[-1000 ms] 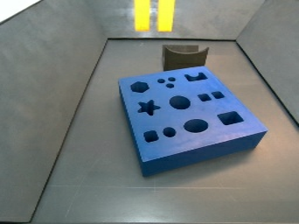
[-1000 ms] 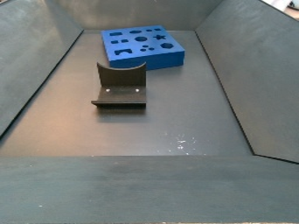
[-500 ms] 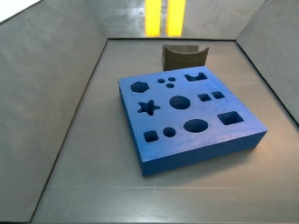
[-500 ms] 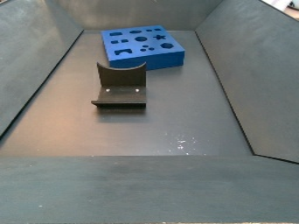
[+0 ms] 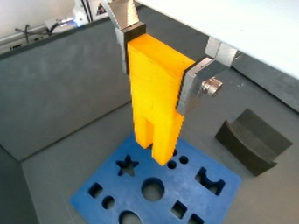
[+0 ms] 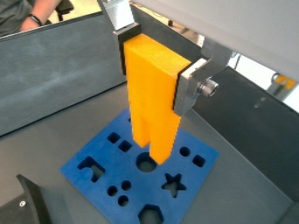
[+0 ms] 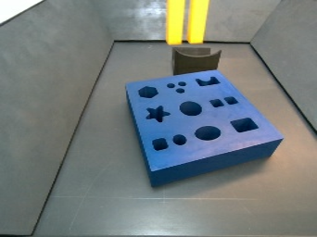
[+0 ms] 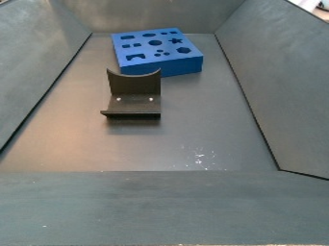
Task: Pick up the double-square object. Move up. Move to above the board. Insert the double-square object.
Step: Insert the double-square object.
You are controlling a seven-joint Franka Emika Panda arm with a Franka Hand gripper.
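My gripper (image 5: 162, 59) is shut on the double-square object (image 5: 156, 96), a tall yellow-orange peg with a groove at its lower end. Both wrist views show it upright between the silver fingers (image 6: 191, 87), with the gripper (image 6: 160, 66) holding its upper end. The blue board (image 5: 111, 188) with shaped holes lies well below the peg in both wrist views (image 6: 87, 166). In a side view the peg (image 7: 186, 20) hangs down from the top edge, behind the board (image 7: 210, 157); the gripper itself is out of frame there. The board also shows in a side view (image 8: 190, 63).
The fixture, a dark L-shaped bracket, stands on the floor beside the board (image 7: 195, 59) (image 8: 133, 93) (image 5: 257, 140). Grey sloping walls (image 7: 62, 93) enclose the floor on all sides.
In the side view the peg has shifted to the right and come down a little, toward the board. The board and the fixture have not moved.
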